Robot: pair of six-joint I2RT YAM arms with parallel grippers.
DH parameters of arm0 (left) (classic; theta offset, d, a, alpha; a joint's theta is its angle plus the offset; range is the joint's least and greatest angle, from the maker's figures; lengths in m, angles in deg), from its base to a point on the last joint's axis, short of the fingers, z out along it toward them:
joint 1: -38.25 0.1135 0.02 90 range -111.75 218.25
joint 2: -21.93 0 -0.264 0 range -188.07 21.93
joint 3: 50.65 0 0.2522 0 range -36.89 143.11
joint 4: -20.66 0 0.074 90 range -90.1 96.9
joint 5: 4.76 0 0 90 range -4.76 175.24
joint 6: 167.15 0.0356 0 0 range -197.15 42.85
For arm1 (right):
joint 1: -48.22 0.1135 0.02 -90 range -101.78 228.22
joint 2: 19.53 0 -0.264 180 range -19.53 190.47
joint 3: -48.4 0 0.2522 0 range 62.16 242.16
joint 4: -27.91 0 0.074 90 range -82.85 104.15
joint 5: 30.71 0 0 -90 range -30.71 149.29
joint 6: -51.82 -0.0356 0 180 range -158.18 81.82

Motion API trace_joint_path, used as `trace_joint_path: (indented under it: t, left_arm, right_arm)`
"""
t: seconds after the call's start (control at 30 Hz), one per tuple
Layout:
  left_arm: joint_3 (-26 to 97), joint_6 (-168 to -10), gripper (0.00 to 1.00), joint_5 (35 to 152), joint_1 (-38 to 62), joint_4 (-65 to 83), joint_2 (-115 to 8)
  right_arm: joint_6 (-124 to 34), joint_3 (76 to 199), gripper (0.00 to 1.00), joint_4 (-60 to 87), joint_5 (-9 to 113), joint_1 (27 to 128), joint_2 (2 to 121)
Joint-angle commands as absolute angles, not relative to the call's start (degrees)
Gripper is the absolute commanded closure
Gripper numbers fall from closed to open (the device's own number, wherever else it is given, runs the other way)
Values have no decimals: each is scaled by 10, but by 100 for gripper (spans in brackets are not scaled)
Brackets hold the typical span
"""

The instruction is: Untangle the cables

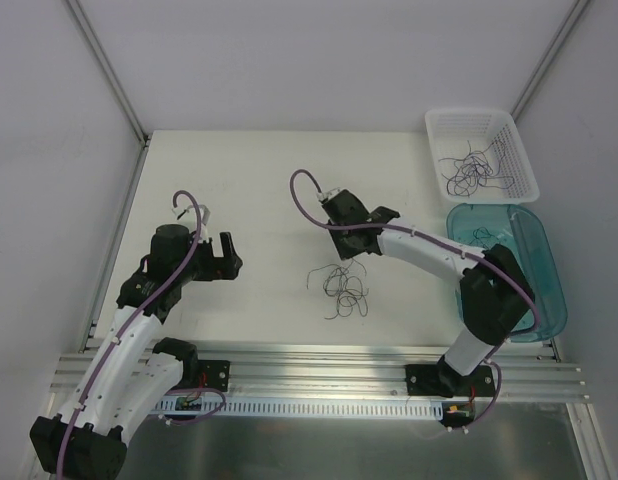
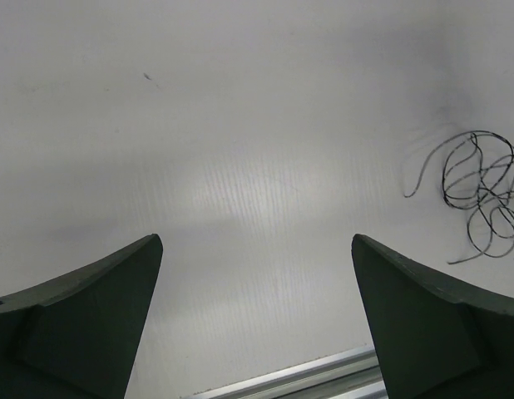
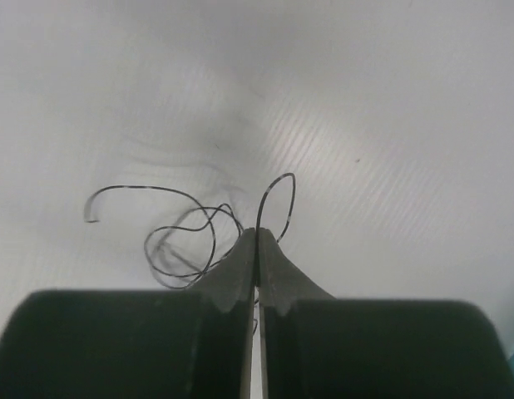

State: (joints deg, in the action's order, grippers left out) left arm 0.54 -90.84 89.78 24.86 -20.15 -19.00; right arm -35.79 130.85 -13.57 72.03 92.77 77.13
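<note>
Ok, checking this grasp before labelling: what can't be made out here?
Right wrist view: the shut right gripper hides how many thin dark wire strands it pinches.
Left wrist view: the edge cuts off the tangle.
Top view: strands in the white mesh basket are too fine to count; the right arm covers part of the translucent teal tray.
</note>
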Motion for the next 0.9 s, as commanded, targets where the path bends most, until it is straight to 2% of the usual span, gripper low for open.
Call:
trace_joint_path:
  t: [0.0,0.1,0.3,0.5,0.87]
  left_arm:
    - [1,-893,1,970,253,-168,-194]
    - [8,-898,1,1017,252,-156,-198]
    - [21,-922,1,1085,237,-130,-185]
    - [4,-976,1,1124,195,-64,-167]
    - [-88,-1094,1,1069,157,2,-157]
  right_arm:
    - [-301,1423,99,-209,763,950,666]
    - [-268,1562,99,-284,763,963,636]
    - [-248,1662,99,-287,689,978,574]
    - [-275,1630,99,-251,635,980,537]
    - [-368,1335,99,-146,649,980,570]
